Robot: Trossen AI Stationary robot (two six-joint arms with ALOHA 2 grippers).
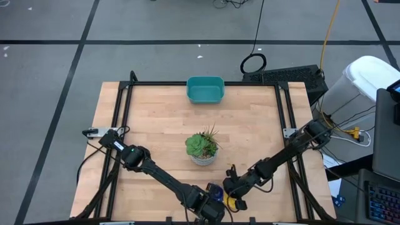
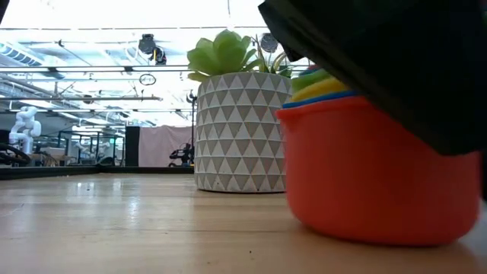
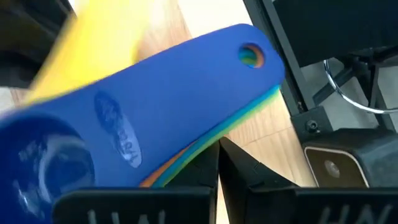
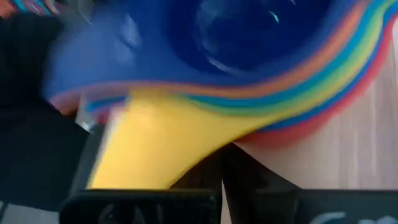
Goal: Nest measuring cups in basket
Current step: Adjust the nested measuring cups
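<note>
The measuring cups (image 2: 380, 171) stand nested in one stack on the table near its front edge, the big orange one at the bottom and a blue one (image 4: 249, 37) on top. Their handles (image 3: 186, 93) fan out together, while a yellow handle (image 4: 149, 143) sticks out apart from them. My left gripper (image 3: 217, 155) is shut at the handle fan. My right gripper (image 4: 222, 163) is shut at the stack's rim, beside the yellow handle. The teal basket (image 1: 205, 89) stands at the table's far edge, away from both grippers. My left gripper's shut fingertips (image 3: 214, 163) sit right at the lower edge of the stacked handles (image 3: 186, 163), slanting down from the table's left. Whether a handle lies between them I cannot tell. My right gripper's shut fingers (image 4: 233, 171) lie beside the yellow handle's root (image 4: 186, 158), under the stack's rim. Touch cannot be told.
A green succulent in a white patterned pot (image 1: 202, 149) stands mid-table, between the stack and the basket. A black frame (image 1: 125, 112) runs along the table's sides. Bare wood lies left and right of the plant.
</note>
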